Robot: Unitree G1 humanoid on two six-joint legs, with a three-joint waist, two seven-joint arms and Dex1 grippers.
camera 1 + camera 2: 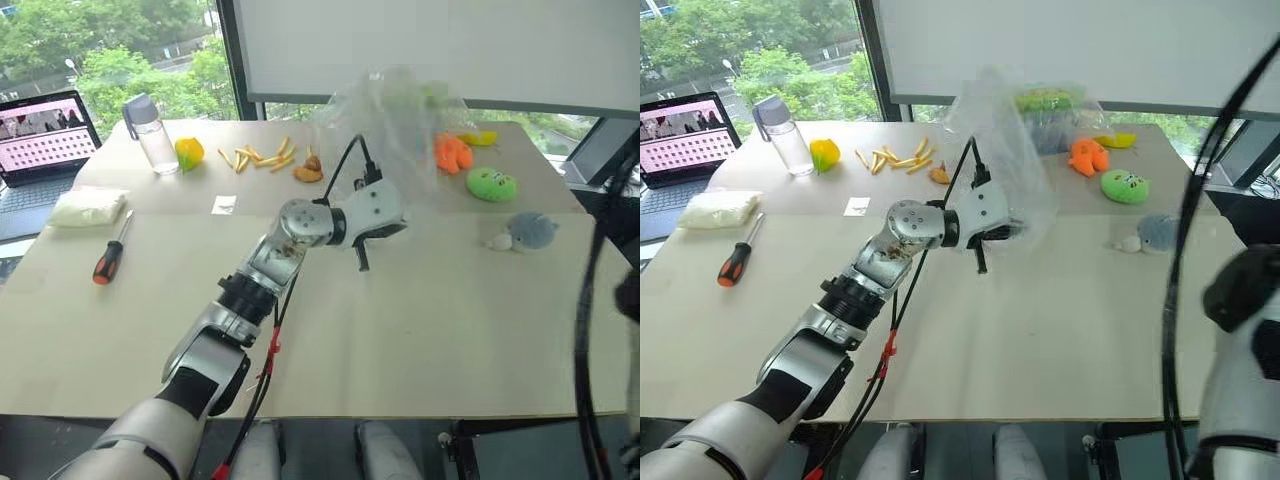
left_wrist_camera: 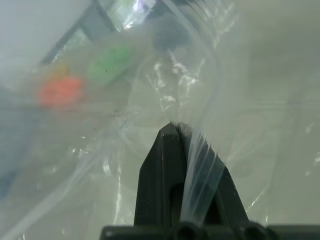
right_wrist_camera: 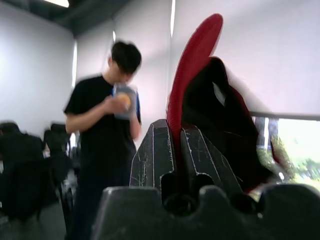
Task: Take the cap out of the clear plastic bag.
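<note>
Cap [image 3: 200, 85]: dark red, brim clamped between the closed fingers of the right hand [image 3: 175, 132] in that wrist's view, raised clear of the counter; a person [image 3: 107, 125] in black stands behind. Clear plastic bag [image 1: 1005, 150]: empty, pinched in the closed left hand [image 2: 176, 131], lifted above the counter [image 1: 450, 330]. Through the film: orange plush [image 1: 452, 152], green plush [image 1: 491, 184]. Elsewhere: screwdriver [image 1: 108, 252], bottle [image 1: 152, 133], laptop [image 1: 40, 135].

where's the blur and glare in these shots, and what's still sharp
Left wrist view: bright streaks glint on the clear plastic bag, and the toys behind it are soft smears. Right wrist view: the person is blurred, the cap only slightly, the finger sharp. Eye views: crisp tabletop, bright windows.
</note>
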